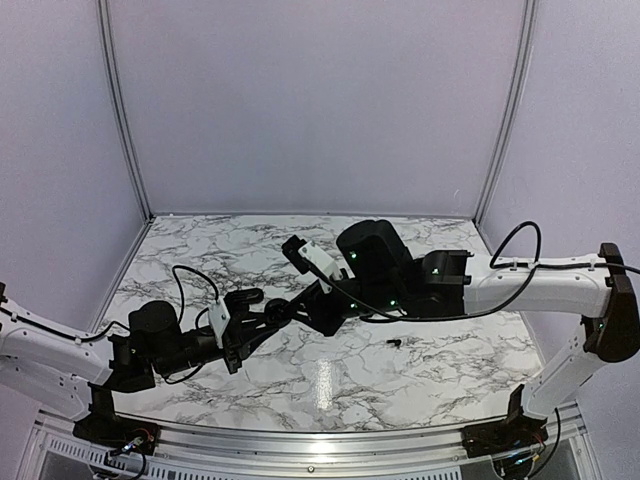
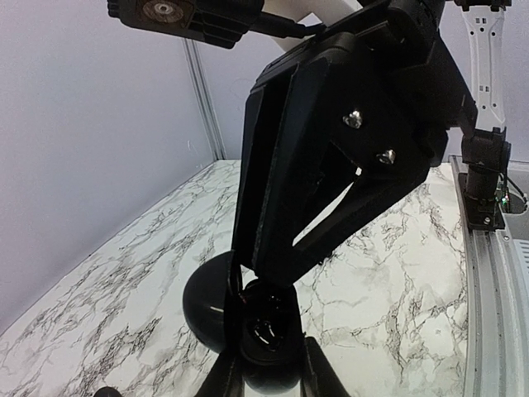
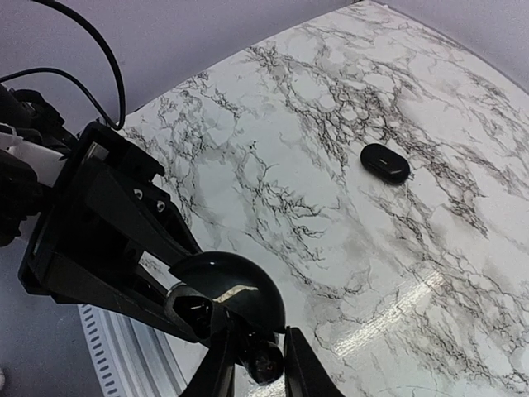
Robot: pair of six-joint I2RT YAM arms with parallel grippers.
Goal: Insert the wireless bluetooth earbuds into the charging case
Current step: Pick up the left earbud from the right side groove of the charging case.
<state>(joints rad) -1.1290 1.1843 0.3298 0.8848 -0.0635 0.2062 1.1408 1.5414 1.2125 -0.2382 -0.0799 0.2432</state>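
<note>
Right now, a tiny shiny black earbud [image 3: 264, 361] is seen pinched between the narrow fingertips of the right gripper [image 3: 254, 372], just at the open charging case [image 3: 227, 285]. The case is held tight by the closed left gripper [image 2: 269, 380], well above the marble table [image 3: 331, 248], with its round lid tipped back. The earbud could be dropped if the tips are opened too soon, and it could be bounced off the rim and lost. It could also be pushed in crooked, because its slot is hidden by the fingers. If it is pressed too hard, the case could be twisted out of the left grip. Farther off, 1 small black oval thing [image 3: 384, 163] can be seen lying on the table, well apart.
</note>
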